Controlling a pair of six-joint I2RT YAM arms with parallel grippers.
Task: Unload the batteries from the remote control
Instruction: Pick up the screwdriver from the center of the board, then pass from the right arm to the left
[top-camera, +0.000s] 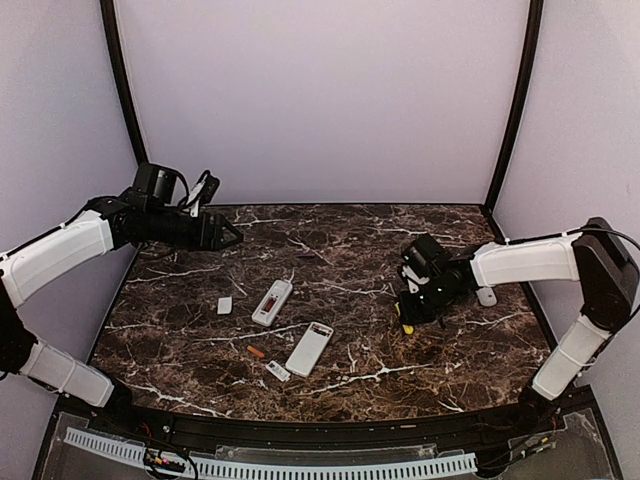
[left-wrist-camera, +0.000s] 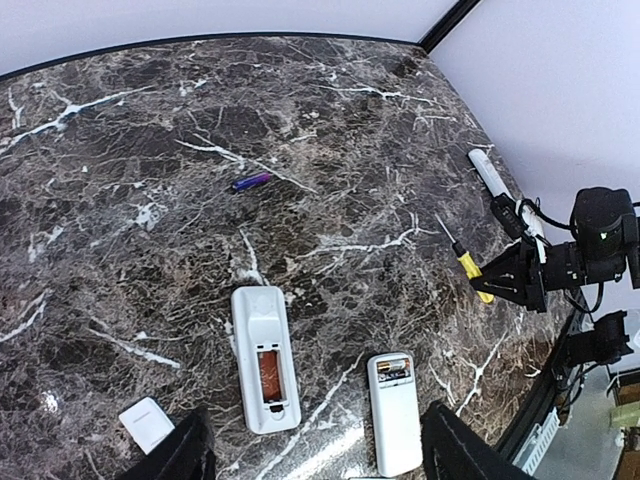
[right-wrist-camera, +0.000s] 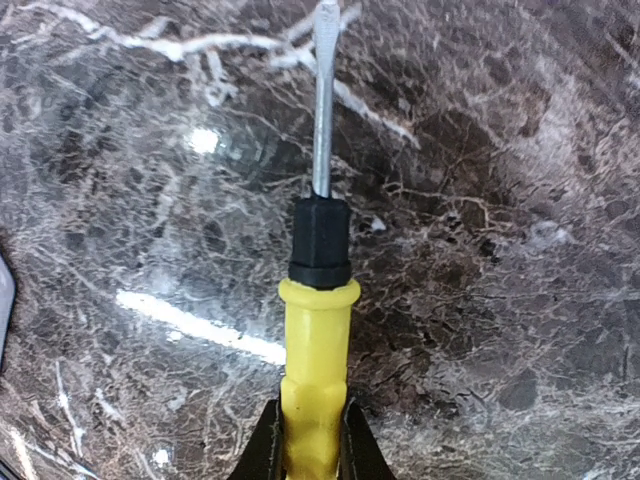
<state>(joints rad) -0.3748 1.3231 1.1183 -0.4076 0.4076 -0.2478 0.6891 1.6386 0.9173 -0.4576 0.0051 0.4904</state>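
The right gripper (right-wrist-camera: 308, 448) had its jaws closed on the yellow handle of the screwdriver (right-wrist-camera: 318, 300), low on the grip, with the blade pointing out ahead of them over bare table (right-wrist-camera: 520, 300). The left gripper (top-camera: 232, 235) hung above the far left of the table, its jaws spread with nothing between them. One of the batteries (left-wrist-camera: 266, 372) sat in the open bay of a remote (left-wrist-camera: 263, 330), below and just ahead of the left jaws and well to the left of the right ones. It showed as a slim orange-red cylinder lying lengthwise, sunk between the bay walls. A second remote (left-wrist-camera: 395, 412) lay beside the first, closer to the right jaws, its bay also uncovered, though what it held was too small to tell. A loose orange battery (top-camera: 256, 351) lay on the table just beside the second remote, on the side away from the right jaws. A purplish slim cylinder (left-wrist-camera: 252, 181), likely another battery, lay farther ahead of the left jaws. A white cover (left-wrist-camera: 147, 424) rested close under the left jaws. The seated cell was probably light, rigid and smooth, apt to roll once free, and pinched endwise by its contacts, so it offered little hold from above. It likely wanted lifting at one end with the blade tip, then pinching across the middle of its barrel. The remote, light itself, could skid under that push.
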